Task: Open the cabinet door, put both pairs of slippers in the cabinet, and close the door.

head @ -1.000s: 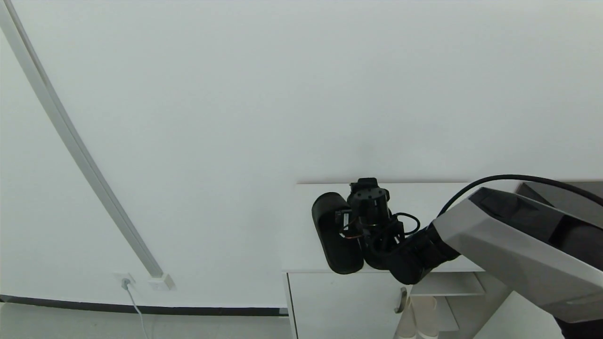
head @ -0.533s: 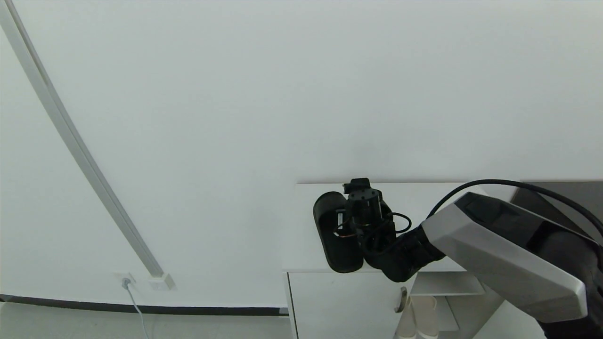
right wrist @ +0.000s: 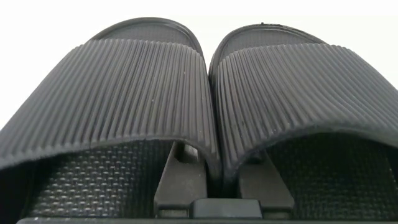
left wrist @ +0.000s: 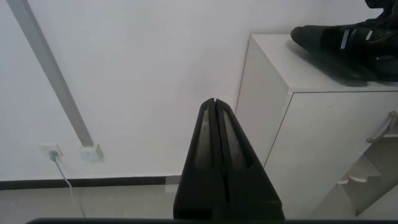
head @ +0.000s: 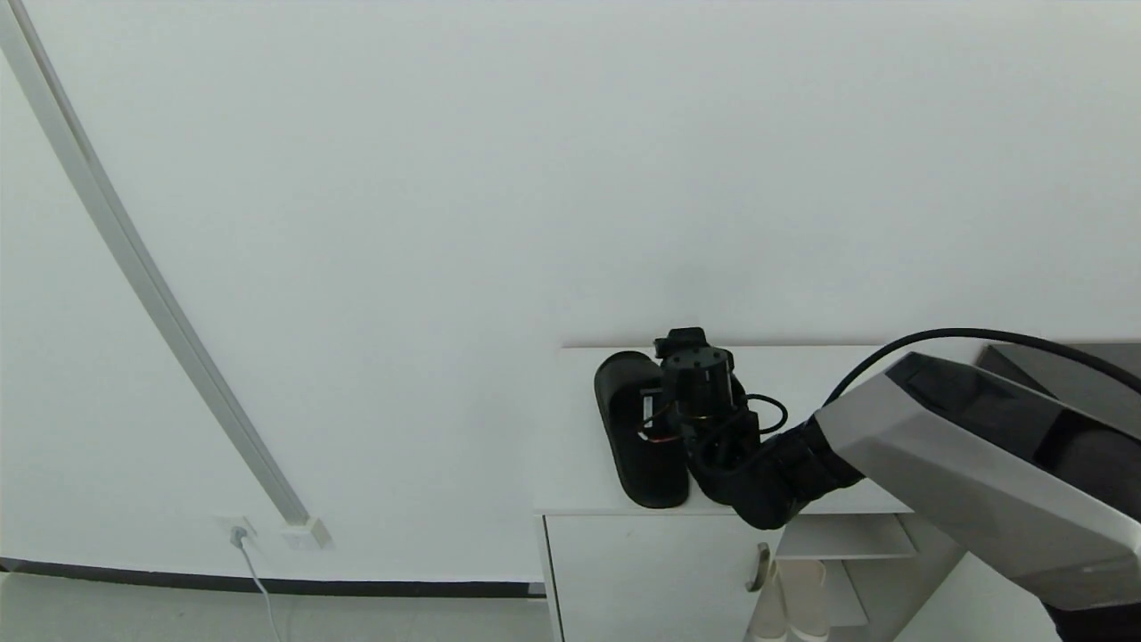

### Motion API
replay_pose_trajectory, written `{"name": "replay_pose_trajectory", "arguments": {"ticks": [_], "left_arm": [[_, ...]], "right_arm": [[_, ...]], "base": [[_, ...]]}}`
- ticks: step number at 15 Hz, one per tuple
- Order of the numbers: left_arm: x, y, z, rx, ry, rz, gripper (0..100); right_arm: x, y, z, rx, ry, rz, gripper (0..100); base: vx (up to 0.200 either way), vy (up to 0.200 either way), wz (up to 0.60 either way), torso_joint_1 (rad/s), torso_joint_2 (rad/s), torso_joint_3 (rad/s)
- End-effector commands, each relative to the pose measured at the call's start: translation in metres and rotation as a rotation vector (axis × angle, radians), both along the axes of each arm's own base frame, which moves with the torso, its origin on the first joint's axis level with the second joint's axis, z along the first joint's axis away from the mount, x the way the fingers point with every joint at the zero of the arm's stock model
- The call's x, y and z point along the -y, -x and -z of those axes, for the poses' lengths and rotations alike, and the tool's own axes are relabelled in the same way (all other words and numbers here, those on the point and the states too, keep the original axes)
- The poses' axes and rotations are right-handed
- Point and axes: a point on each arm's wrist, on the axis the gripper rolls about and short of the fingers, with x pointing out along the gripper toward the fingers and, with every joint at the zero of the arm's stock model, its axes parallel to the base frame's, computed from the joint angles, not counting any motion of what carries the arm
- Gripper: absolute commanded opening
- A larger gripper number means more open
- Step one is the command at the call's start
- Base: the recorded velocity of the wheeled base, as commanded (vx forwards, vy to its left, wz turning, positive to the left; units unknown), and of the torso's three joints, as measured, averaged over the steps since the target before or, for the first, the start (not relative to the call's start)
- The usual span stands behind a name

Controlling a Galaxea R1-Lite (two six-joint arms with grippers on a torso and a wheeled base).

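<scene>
**Right hand and black pair on the cabinet top.** My right hand (right wrist: 216, 180) has one finger pushed under each strap of the black pair (head: 637, 437) and pinches the two inner walls together between them. The pair lies on the top of the cabinet (head: 570, 473), soles down and side by side, with its toes pointing away from the hand.

The slippers look like moulded foam or rubber, so I judge them light, springy and not fragile. The ribbed straps (right wrist: 124, 93) and pebbled footbeds should resist slipping. A pinch on the paired inner walls carries both at once, but soft walls may flex and let one slipper sag or twist, so I judge a deep hold near the strap roots safest.

Below the hand, one door (head: 651, 580) with a handle (head: 759, 566) is shut. The compartment next to it stands open, and a white pair (head: 793, 606) stands inside it under a shelf (head: 847, 539).

My left hand (left wrist: 214, 143) hangs low, well off to the side of the cabinet, with its fingers pressed together on nothing.
</scene>
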Motion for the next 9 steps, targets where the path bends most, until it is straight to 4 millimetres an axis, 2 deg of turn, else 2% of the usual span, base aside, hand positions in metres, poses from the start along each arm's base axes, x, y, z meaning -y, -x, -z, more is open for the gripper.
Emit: {"name": "replay_pose_trajectory", "arguments": {"ticks": [1, 2, 5, 9], "left_arm": [[0.000, 0.000, 0.000, -0.001, 0.000, 0.000, 0], [0.000, 0.000, 0.000, -0.001, 0.000, 0.001, 0], [0.000, 0.000, 0.000, -0.001, -0.001, 0.001, 0], [0.000, 0.000, 0.000, -0.001, -0.003, 0.001, 0]], "right_arm": [[0.020, 0.055, -0.051, 0.004, -0.002, -0.144, 0], [0.024, 0.067, -0.057, 0.000, 0.002, -0.170, 0], [0.060, 0.136, -0.076, -0.042, 0.010, -0.320, 0], [0.095, 0.187, -0.082, -0.064, -0.006, -0.453, 0]], "base": [[0.000, 0.000, 0.00, 0.000, 0.00, 0.000], [0.000, 0.000, 0.00, 0.000, 0.00, 0.000], [0.000, 0.000, 0.00, 0.000, 0.00, 0.000], [0.000, 0.000, 0.00, 0.000, 0.00, 0.000]]}}
